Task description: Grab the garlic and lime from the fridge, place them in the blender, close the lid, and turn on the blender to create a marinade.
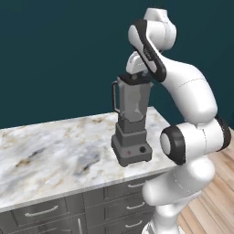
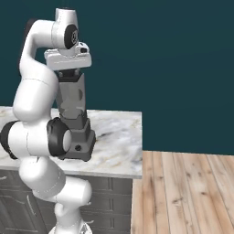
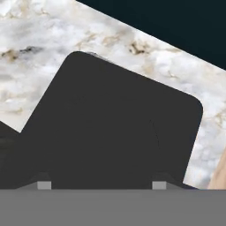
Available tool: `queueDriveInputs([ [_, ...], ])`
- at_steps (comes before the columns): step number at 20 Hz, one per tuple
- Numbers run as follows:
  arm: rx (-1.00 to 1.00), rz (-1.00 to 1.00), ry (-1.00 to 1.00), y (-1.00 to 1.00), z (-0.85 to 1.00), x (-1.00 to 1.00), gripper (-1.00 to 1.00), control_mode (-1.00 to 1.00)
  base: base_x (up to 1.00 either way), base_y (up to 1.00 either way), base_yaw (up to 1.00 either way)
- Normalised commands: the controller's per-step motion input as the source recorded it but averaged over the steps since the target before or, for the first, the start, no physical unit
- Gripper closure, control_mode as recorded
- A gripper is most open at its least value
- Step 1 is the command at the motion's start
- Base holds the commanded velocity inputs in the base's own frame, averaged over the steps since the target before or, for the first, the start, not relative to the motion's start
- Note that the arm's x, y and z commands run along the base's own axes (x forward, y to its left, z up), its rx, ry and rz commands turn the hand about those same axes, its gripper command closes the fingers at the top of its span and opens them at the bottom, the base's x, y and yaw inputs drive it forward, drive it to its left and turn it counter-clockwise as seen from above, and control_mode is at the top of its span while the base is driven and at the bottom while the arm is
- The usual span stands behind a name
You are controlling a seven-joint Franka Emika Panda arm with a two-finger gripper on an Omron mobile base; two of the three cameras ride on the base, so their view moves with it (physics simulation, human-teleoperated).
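Note:
The grey blender [image 1: 132, 119] [image 2: 75, 125] stands near the right end of the marble counter, its knob and red button facing front. The black square lid [image 1: 135, 78] [image 3: 114, 128] lies flat on the jar's rim. My gripper [image 1: 137, 73] [image 2: 69, 76] [image 3: 101, 184] points straight down onto the jar top and is open just above the lid, a fingertip [image 3: 44, 184] showing at each side of it. The smoky jar hides whatever is inside. The garlic, the lime and the fridge are out of view.
The marble counter [image 1: 55, 151] stretches left of the blender, above grey drawers [image 1: 41, 212]. The counter ends just right of the blender, where wooden floor [image 2: 183, 192] begins. A dark teal wall [image 1: 59, 55] stands behind.

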Motion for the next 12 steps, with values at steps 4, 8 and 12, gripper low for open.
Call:
queueDriveInputs([
  [4, -0.01, 0.00, -0.05, 0.03, -0.27, -0.23, 1.00, -1.00, 0.00, 0.00, 0.00],
  [8, -0.02, -0.01, -0.04, 0.01, -0.09, -0.08, 1.00, -1.00, 0.00, 0.00, 0.00],
  [12, 0.00, -0.18, -0.09, 0.01, 0.00, 0.00, 1.00, -1.00, 0.00, 0.00, 0.00],
])
